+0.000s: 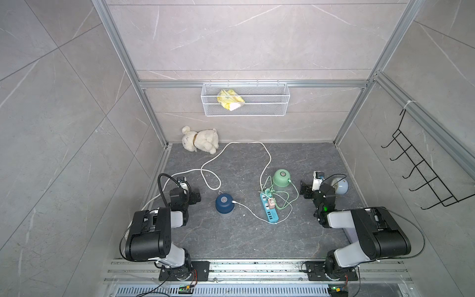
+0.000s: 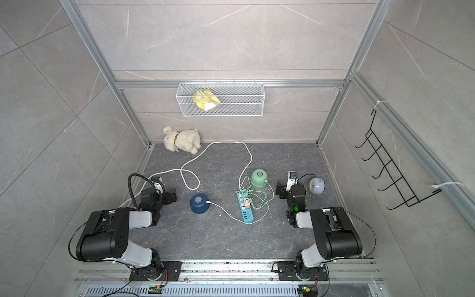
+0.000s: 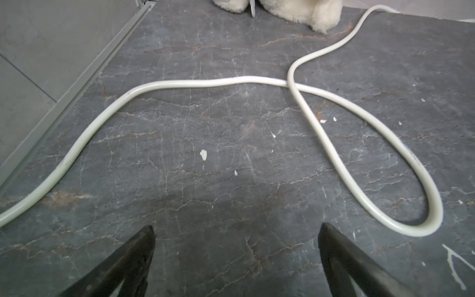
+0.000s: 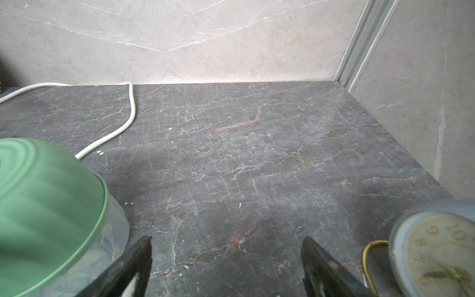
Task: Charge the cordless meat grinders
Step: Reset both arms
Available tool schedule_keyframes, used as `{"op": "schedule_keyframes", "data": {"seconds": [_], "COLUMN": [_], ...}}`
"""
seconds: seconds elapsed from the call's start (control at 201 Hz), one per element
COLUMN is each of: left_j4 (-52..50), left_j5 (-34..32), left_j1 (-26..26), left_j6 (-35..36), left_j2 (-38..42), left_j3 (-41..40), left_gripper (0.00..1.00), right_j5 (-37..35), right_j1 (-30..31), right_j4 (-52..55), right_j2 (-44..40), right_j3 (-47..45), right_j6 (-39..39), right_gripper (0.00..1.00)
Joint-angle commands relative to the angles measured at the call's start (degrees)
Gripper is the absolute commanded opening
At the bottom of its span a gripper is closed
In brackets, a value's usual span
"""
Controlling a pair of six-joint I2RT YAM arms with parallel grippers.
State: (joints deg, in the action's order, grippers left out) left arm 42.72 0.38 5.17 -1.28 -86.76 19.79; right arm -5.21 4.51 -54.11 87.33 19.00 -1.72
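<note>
Navy blue grinder [image 1: 224,201] stands on the grey surface [image 1: 231,239], its white cable [image 1: 250,212] running to the blue power strip [image 1: 270,209]. The mint green grinder [image 1: 282,177] stands just behind the strip, its green cable [image 1: 267,191] all tangled. The left gripper [image 3: 236,231] and right gripper [image 4: 226,241] are wide open and hold nothing. The right gripper sits between the mint green grinder and a clock [image 4: 437,252]; one bump or snag could pull a plug out.
</note>
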Motion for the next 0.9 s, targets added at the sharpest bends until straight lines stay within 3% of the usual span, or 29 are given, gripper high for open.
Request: {"op": "schedule_keyframes", "data": {"seconds": [0.0, 0.329, 0.369, 0.897], "left_j4": [5.03, 3.18, 4.37, 4.48], "left_j5": [0.42, 0.55, 0.33, 0.58], "left_j1": [-0.37, -0.43, -0.43, -0.49], "left_j6": [0.33, 0.35, 0.5, 0.47], "left_j2": [0.64, 0.24, 0.59, 0.81], "left_j3": [1.39, 2.53, 1.63, 1.48], "left_gripper": [1.0, 1.0, 1.0, 1.0], "right_j5": [0.48, 0.55, 0.55, 0.47], "right_j1": [-0.29, -0.36, -0.31, -0.22], "right_j4": [-1.78, -0.57, -0.63, -2.22], "right_j2": [0.53, 0.37, 0.33, 0.44], "right_j3": [-0.28, 0.02, 0.07, -0.54], "right_j6": [-0.04, 0.0, 0.02, 0.34], "right_gripper": [0.92, 0.95, 0.99, 1.0]}}
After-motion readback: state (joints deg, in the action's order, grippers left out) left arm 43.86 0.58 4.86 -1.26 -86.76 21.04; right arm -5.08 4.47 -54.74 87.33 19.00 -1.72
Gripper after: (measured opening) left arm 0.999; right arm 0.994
